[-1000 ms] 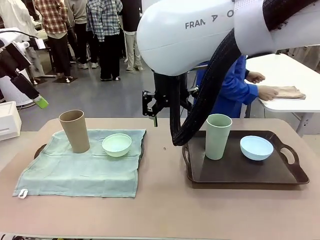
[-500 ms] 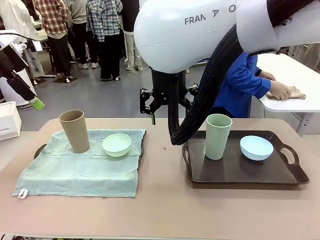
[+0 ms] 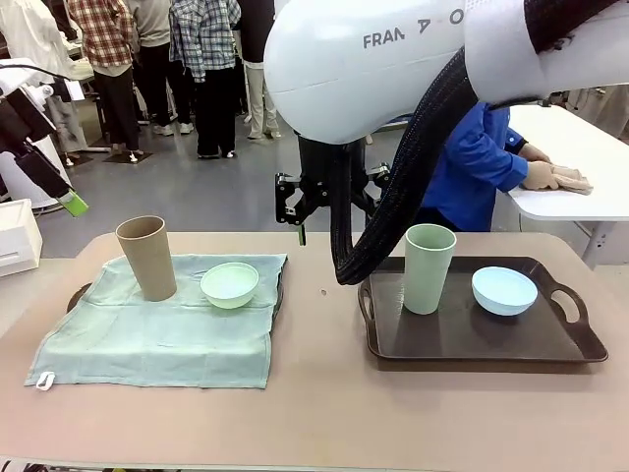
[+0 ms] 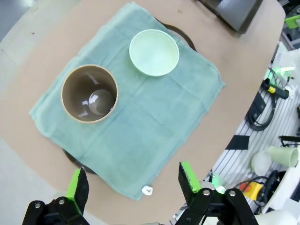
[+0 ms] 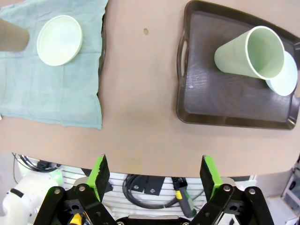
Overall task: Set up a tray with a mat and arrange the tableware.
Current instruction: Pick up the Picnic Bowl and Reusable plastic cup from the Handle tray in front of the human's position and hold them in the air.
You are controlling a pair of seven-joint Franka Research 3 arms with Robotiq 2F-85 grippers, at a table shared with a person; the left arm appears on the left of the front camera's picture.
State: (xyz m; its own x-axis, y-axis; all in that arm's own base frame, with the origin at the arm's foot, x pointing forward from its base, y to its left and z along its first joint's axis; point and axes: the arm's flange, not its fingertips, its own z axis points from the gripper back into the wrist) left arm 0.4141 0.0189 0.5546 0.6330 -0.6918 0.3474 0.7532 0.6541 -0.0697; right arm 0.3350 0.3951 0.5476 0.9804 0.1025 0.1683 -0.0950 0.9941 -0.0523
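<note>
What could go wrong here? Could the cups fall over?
1. The tan cup is tall and stands on the soft, wrinkled mat. A tug on the cloth or a bump could tip it onto the mint bowl.
2. The sage green cup stands on a bare tray near the light blue bowl. If nudged, it might slide or topple against the bowl.

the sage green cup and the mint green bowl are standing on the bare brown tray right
No: the bowl standing with the tall sage green plastic cup on the bare dark brown tray is the small round light blue bowl, as the front view shows.
</note>
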